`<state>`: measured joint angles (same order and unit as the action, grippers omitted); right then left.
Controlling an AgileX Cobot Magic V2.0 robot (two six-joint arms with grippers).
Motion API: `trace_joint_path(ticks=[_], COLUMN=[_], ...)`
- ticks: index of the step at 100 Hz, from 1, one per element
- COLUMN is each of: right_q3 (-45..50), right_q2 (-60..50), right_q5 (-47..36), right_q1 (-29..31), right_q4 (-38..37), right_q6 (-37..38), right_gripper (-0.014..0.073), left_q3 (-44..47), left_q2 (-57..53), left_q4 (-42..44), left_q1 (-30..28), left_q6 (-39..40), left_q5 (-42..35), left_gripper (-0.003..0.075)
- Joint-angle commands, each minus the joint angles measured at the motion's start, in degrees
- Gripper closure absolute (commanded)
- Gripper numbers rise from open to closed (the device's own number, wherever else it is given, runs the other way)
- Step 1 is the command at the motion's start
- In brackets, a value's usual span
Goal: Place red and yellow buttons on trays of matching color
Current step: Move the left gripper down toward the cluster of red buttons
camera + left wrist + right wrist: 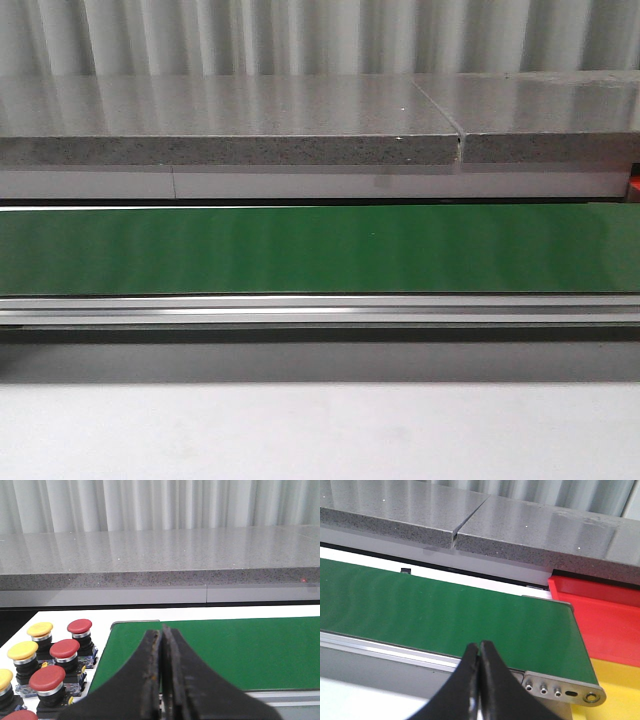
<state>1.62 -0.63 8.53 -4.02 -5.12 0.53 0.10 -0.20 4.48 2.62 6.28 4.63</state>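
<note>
the buttons sit in the lower left of the left wrist view, a cluster of red buttons (65,649) and yellow buttons (39,629) standing upright on a white surface just beside the end of the green conveyor belt (235,650). each looks like a hard plastic mushroom cap on a dark, blocky switch body, so i judge them stiff, fairly light and not fragile, though the domed caps are smooth and likely slippery; pinching across the neck or body below the cap seems safer than squeezing the cap itself. they stand close together, some nearly touching, which leaves little room for fingers between them. the left hand (161,680) has its fingers pressed together and holds nothing; the right hand (479,680) is likewise pressed together and empty, hanging over the near edge of the belt. the red tray (600,615) shows at the right of the right wrist view past the belt's end, with the yellow tray (615,690) at the lower right, both cut off by the frame so their full extent is unknown. the front view shows only the bare belt, the grey bench (230,120) behind it and a sliver of the red tray at the far right edge; no button or hand appears there. the lowest buttons are cropped, so their count cannot be told.
</note>
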Motion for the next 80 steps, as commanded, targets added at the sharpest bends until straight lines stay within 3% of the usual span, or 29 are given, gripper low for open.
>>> trace_joint_path(ticks=[1, 25, 54, 80], right_q3=[-0.34, -0.34, -0.34, -0.34], right_q2=[-0.83, -0.83, -0.83, -0.83], right_q5=[-4.74, -4.74, -4.74, -4.74], right_q1=[0.21, 0.21, 0.21, 0.21], right_q4=[-0.65, -0.65, -0.65, -0.65], right_q6=[-0.16, -0.16, -0.16, -0.16], right_gripper=[0.0661, 0.0661, 0.0661, 0.0661], left_q3=[2.61, 1.46, -11.73, -30.21], left_q2=[-2.17, -2.17, 2.74, 17.15], left_q4=[-0.10, -0.10, -3.91, -4.48], left_q1=[0.51, 0.51, 0.51, 0.51], left_q6=[0.54, 0.54, 0.54, 0.54], left_q5=[-4.63, -4.63, 6.81, 31.80], left_gripper=[0.0740, 0.0740, 0.0740, 0.0740])
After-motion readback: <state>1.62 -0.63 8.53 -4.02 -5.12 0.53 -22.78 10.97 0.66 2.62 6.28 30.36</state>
